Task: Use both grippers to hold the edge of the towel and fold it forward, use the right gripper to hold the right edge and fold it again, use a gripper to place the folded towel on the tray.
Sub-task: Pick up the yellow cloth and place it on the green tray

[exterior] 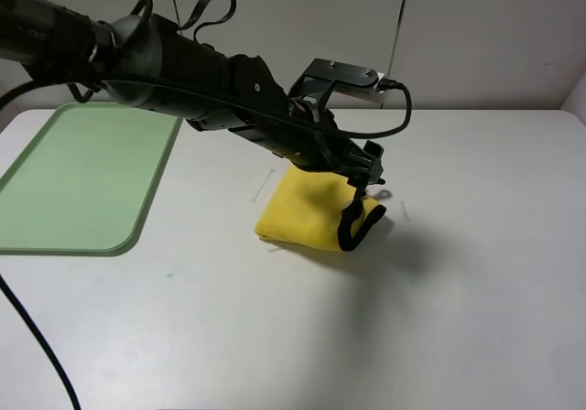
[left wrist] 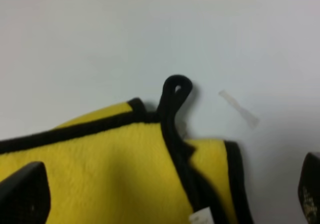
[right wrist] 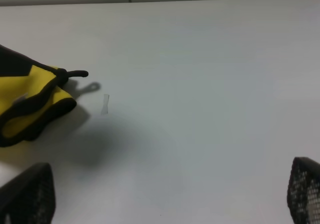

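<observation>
From the high camera, one towel (exterior: 307, 210) was seen folded on the table (exterior: 275, 337), right of the single tray (exterior: 82, 177); its far edge was hidden under the left arm (exterior: 229, 90), and the right arm was cut out of frame entirely. In the left wrist view, the left gripper (left wrist: 165, 196) was spread wide over the towel (left wrist: 100, 169), nothing held, only two finger tips showing. In the right wrist view, the right gripper (right wrist: 165, 196) was gaping, empty, with the towel (right wrist: 30, 96) well off.
</observation>
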You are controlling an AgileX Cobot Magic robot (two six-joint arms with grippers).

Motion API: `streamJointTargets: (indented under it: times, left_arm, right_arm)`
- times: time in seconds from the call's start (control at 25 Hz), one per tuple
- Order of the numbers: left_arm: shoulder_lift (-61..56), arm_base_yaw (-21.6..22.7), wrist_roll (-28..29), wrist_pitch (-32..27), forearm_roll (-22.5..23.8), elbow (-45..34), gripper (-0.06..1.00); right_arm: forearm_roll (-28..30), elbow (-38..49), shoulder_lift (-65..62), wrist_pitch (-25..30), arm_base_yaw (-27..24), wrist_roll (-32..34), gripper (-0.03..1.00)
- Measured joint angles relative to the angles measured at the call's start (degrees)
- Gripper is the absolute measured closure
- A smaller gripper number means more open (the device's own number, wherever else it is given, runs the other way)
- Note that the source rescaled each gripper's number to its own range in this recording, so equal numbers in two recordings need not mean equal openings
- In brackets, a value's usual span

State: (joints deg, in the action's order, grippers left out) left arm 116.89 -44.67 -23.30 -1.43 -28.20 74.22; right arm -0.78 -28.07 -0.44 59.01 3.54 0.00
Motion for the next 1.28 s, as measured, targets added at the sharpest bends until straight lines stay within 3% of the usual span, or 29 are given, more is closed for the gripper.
streamJointTargets:
  times: [0.28, 0.64, 1.28]
  left_arm:
    - [-2.79, 4.66, 1.77, -6.54, 0.00, -0.55, -0.06]
    - [-4.60, 10.90, 2.07, -6.08, 0.40, -8.77, -0.06]
    - [0.74, 11.28, 2.07, -0.49, 0.42, -10.93, -0.06]
  right_arm:
    - [0.00, 0.00, 0.00, 0.00, 0.00, 0.00, -0.03]
    - [0.00, 0.00, 0.00, 0.00, 0.00, 0.00, -0.03]
    - [0.00, 0.00, 0.00, 0.00, 0.00, 0.00, -0.03]
